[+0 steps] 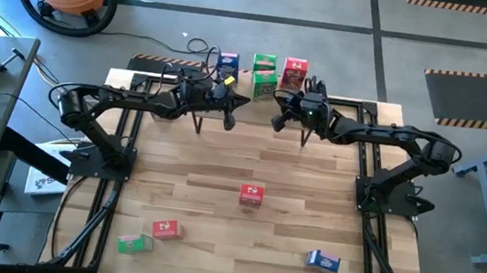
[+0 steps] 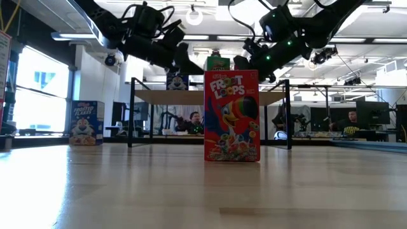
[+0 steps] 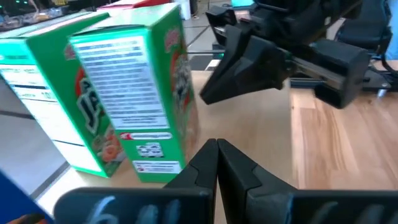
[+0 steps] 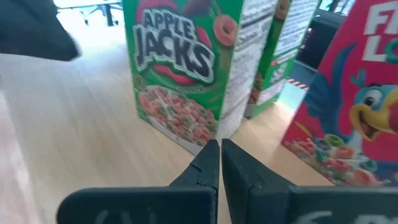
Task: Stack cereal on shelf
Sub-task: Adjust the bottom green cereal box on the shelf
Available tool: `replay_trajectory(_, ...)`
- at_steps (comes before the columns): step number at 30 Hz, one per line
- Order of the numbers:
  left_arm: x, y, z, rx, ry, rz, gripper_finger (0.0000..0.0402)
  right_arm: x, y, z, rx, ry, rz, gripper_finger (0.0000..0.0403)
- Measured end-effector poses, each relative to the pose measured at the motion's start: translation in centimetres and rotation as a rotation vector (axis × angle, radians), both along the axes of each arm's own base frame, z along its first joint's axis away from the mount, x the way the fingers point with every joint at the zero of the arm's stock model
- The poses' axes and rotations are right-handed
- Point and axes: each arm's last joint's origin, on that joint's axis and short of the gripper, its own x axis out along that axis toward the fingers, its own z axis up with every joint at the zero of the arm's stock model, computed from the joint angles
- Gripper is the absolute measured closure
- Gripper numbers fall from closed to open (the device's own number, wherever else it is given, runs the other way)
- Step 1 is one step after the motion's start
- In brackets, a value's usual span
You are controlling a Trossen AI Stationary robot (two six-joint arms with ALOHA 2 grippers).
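The shelf (image 1: 366, 109) stands at the table's far edge, and its board (image 2: 159, 96) shows on black legs in the low view. On it stand a blue box (image 1: 228, 62), two green boxes (image 1: 265, 63) (image 1: 265, 84) and a red box (image 1: 294, 72). My left gripper (image 3: 216, 149) is shut and hovers over the shelf, just left of the nearer green box (image 3: 134, 93). My right gripper (image 4: 219, 149) is shut too, close in front of that Apple Jacks box (image 4: 180, 68), with the red Froot Loops box (image 4: 348, 106) beside it. Five more boxes sit on the tabletop.
On the tabletop a red box (image 1: 252, 194) stands upright in the middle (image 2: 231, 116). A red box (image 1: 166, 229) and a green box (image 1: 133, 243) lie near the left front corner, and a blue box (image 1: 322, 260) lies front right; another blue box stands at the back left. The two grippers are close together over the shelf.
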Motion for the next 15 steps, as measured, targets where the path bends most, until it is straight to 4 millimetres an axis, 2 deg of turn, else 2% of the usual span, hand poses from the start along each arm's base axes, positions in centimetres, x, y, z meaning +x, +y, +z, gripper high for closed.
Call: replay_trajectory(15, -0.04, 0.09, -0.01, 0.0, 0.0, 0.002, 0.0401, 0.67, -0.2, -0.44, 0.014, -0.055, 0.026, 0.0403)
